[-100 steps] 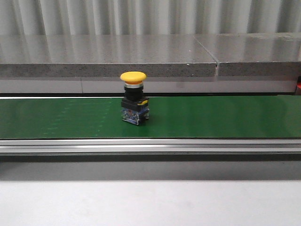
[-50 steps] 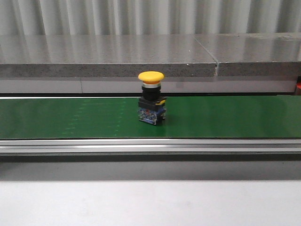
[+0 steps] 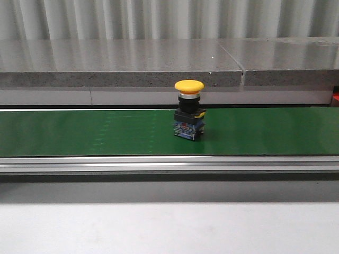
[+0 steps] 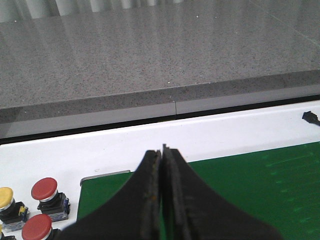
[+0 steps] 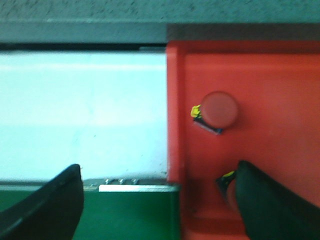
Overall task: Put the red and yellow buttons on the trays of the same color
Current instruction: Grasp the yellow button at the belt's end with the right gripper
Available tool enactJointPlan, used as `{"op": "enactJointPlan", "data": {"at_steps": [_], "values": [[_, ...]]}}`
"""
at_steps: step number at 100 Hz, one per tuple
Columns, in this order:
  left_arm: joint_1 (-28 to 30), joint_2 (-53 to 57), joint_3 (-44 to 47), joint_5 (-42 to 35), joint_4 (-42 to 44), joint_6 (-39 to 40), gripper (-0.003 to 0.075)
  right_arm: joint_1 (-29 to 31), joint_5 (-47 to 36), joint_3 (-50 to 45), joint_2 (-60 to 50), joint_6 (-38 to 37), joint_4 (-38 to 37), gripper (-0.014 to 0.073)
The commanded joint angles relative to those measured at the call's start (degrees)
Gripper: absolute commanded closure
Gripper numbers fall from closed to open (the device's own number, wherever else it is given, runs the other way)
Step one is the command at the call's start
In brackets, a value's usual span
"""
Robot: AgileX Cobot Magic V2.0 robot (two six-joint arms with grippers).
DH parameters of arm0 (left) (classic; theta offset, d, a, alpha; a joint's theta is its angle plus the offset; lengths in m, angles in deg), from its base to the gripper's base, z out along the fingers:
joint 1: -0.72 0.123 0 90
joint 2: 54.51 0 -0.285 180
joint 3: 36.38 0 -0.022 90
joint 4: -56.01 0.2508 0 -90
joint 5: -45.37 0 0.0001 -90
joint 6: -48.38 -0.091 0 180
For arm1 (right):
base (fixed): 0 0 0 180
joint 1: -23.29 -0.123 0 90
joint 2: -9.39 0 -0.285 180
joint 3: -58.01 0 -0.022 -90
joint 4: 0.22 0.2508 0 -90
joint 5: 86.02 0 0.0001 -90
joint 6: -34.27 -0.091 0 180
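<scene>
Green conveyor belt (image 3: 79, 132) is filling the middle band of the front view, and a yellow mushroom-head push button (image 3: 189, 109) is standing upright on it, slightly right of the frame's centre, its yellow cap topping a black collar and a blue contact block; neither gripper is appearing in this view, so the button is sitting alone, well apart from both. Behind the belt a grey stone ledge (image 3: 122, 63) is running across the frame, and an aluminium rail (image 3: 159, 164) is edging the belt's near side. In the left wrist view, the left gripper (image 4: 162, 200) is pointing up from the bottom centre with its two dark fingers pressed together and nothing between them, hovering over the end of the belt where it is meeting a white tabletop (image 4: 150, 140). In the lower left corner of that frame, away from the fingers, loose buttons are waiting on the white surface: a red push button (image 4: 46, 192), a second red button (image 4: 36, 227) partly cut by the frame edge, and a yellow-capped button (image 4: 6, 200) at the left edge. In the right wrist view, the right gripper (image 5: 160, 200) is spread wide, its fingertips sitting in the two lower corners, above the edge of a red tray (image 5: 270, 75) filling the right half of the frame. A red button in the tray (image 5: 217, 110) is lying right of centre, and another, blurred, is peeking out beside the right fingertip (image 5: 270, 200).
</scene>
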Motion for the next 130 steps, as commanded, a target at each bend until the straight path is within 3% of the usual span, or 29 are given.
{"op": "enactJointPlan", "data": {"at_steps": [1,23,69,92,130], "values": [[-0.45,-0.15,-1.62,-4.20,-0.57,0.09,0.0740,-1.55,-3.92,-3.82,-6.63,1.61,0.60,-0.0020],[-0.45,-0.15,-1.62,-4.20,-0.57,0.09,0.0740,-8.43,-5.84,-15.70,-13.69,3.51,0.60,-0.0019],[-0.45,-0.15,-1.62,-4.20,-0.57,0.09,0.0740,-26.10,0.85,-22.31,-15.19,6.20,0.60,-0.0019],[-0.45,-0.15,-1.62,-4.20,-0.57,0.09,0.0740,-30.79,2.81,-22.31,-14.96,9.17,0.60,-0.0019],[-0.45,-0.15,-1.62,-4.20,-0.57,0.09,0.0740,-34.46,-3.38,-22.31,-14.96,9.40,0.65,-0.0019]]}}
